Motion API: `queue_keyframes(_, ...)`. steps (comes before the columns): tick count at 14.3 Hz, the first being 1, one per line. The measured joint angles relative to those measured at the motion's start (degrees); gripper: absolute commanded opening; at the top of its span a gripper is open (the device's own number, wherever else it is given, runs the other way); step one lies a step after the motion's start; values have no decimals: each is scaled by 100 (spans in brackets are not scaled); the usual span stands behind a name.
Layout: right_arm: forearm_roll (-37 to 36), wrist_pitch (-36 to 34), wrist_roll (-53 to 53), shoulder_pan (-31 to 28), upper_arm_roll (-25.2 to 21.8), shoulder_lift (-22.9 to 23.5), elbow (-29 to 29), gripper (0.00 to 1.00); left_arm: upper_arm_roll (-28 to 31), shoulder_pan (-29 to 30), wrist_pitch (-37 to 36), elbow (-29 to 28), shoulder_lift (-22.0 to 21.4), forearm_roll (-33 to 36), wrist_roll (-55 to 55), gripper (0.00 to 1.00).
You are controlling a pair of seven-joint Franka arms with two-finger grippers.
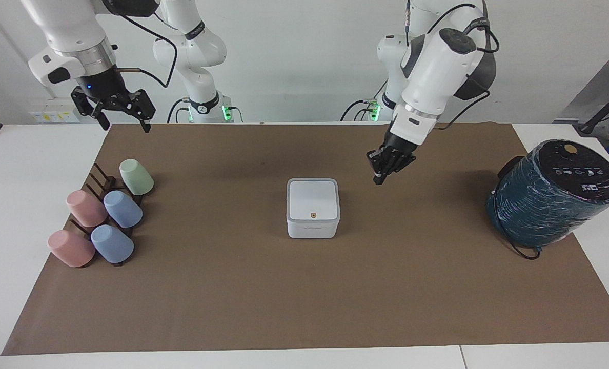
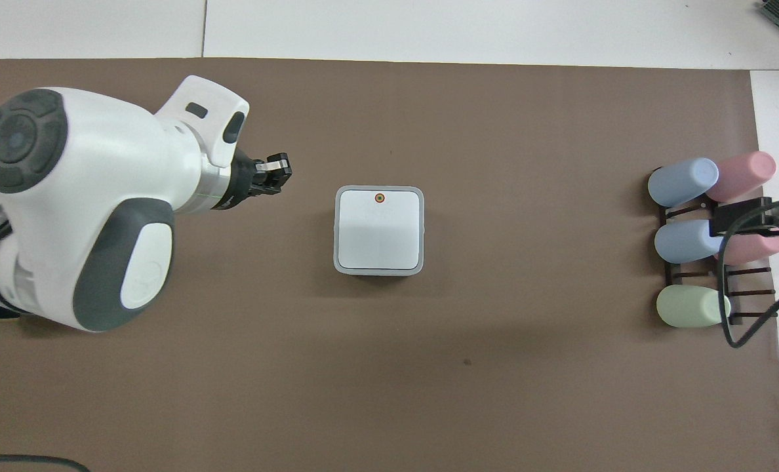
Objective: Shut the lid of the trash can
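The trash can sits upright near the middle of the brown mat on the worktop. It is square in plan, so no long axis shows. The lid lies flat and shut on top, its small orange dot at the edge farthest from the robots. The can is white with rounded corners and a grey rim around the lid.

The left end effector hangs in the air over bare mat — clear of the can, toward the left arm's end — with its fingers together and holding nothing. The right end effector waits high over the mat's edge near the cup rack, its fingers spread apart. A dark teal cylinder stands at the left arm's end.
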Motion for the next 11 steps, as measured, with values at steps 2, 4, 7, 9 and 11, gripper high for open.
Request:
queue_keyframes(2, 0, 0, 0, 0, 0, 0, 0, 100, 8, 332, -365, 1, -205, 0, 506, 10)
queue_keyframes(4, 0, 0, 0, 0, 0, 0, 0, 100, 17, 667, -641, 1, -350, 0, 1046, 12)
queue_keyframes(7, 0, 0, 0, 0, 0, 0, 0, 100, 20, 1010, -869, 0, -403, 161, 1656, 19)
queue_keyframes(9, 0, 0, 0, 0, 0, 0, 0, 100, 21, 1125, -1044, 0, -428, 482, 1974, 23)
queue_keyframes(11, 0, 0, 0, 0, 0, 0, 0, 100, 17, 1254, -1238, 0, -487, 654, 2330, 39)
